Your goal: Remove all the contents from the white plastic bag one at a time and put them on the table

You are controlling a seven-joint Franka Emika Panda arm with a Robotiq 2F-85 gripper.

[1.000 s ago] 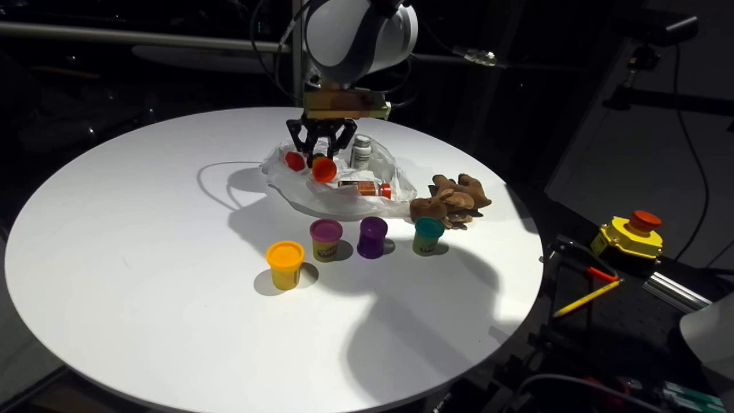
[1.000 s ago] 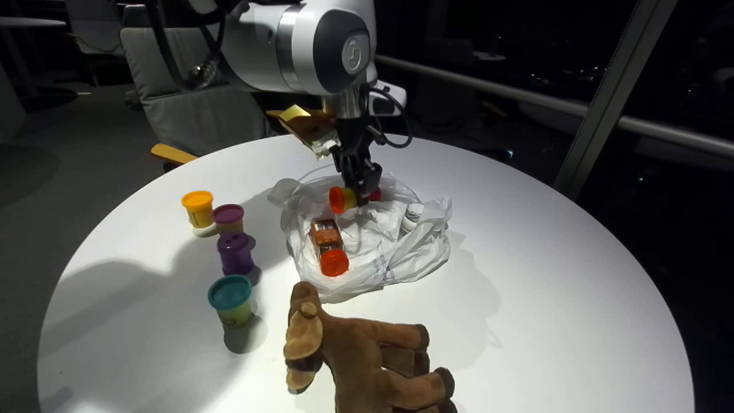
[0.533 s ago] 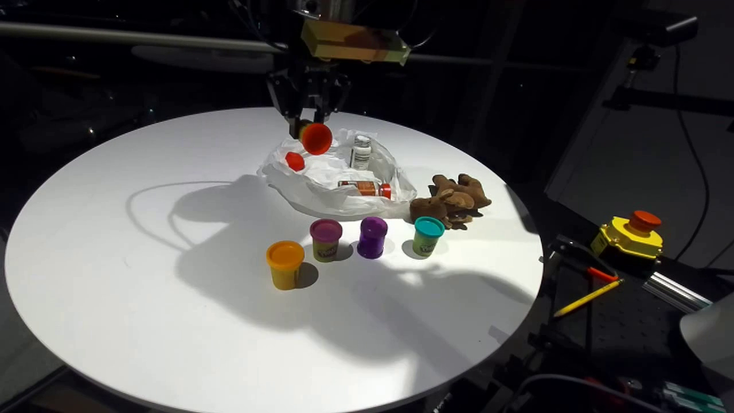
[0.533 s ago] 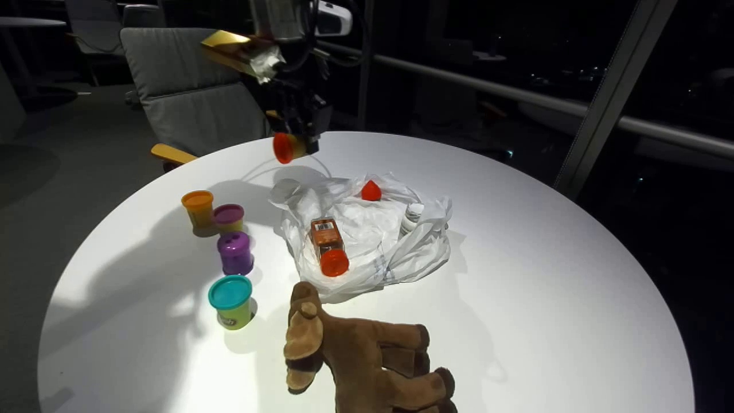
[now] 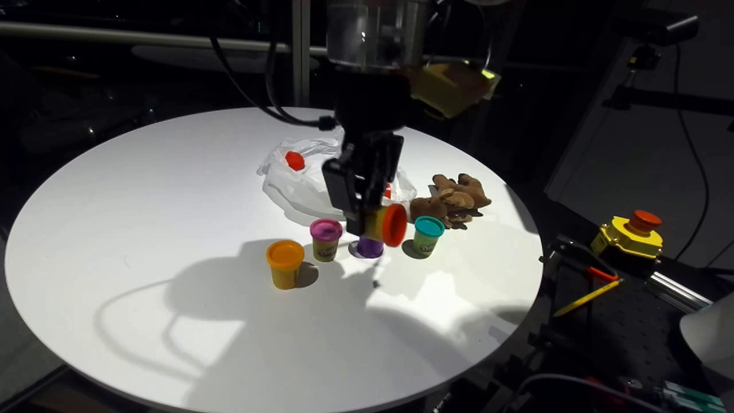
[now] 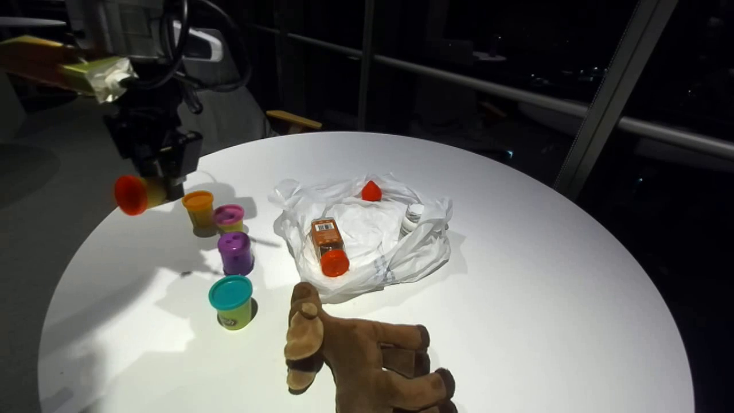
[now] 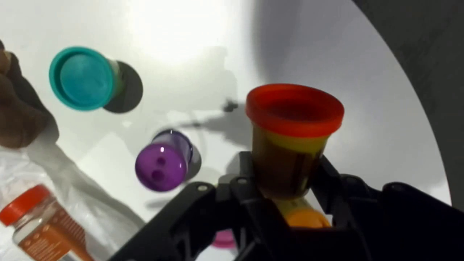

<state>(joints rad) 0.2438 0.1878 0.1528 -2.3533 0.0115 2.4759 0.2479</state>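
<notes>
The gripper (image 7: pixel 286 166) has its jaws partly apart, with one finger at each side of the red-lidded cup (image 7: pixel 294 145), and it has hold of this cup between them. The cup is in the air above the round white table (image 6: pixel 545 275), turned on its side, so that the red lid looks sideways. In an exterior view it covers a part of the purple cup (image 5: pixel 369 250).

The purple cup is one of four cups which stand upright on the table in a curved row, each apart from the next. The others are the orange cup (image 5: pixel 285 265), the pink cup (image 5: pixel 325 241) and the teal cup (image 6: pixel 232 301). This row is placed between the white bag (image 6: pixel 370 229) and the table's edge.

The white bag lies wrinkled and spread, well inside the round edge. Inside it, the jar (image 6: pixel 328 244) with an orange label and red lid lies on its side, at the side nearest to the cups. The small red piece (image 6: pixel 371 192) is visible in both exterior views, close to the bag's rim. The white bottle (image 6: pixel 412 218) is half hidden by the film.

The brown stuffed toy (image 6: pixel 364 361) lies just beside the bag, between it and the table's edge; whether they touch, I cannot tell.
</notes>
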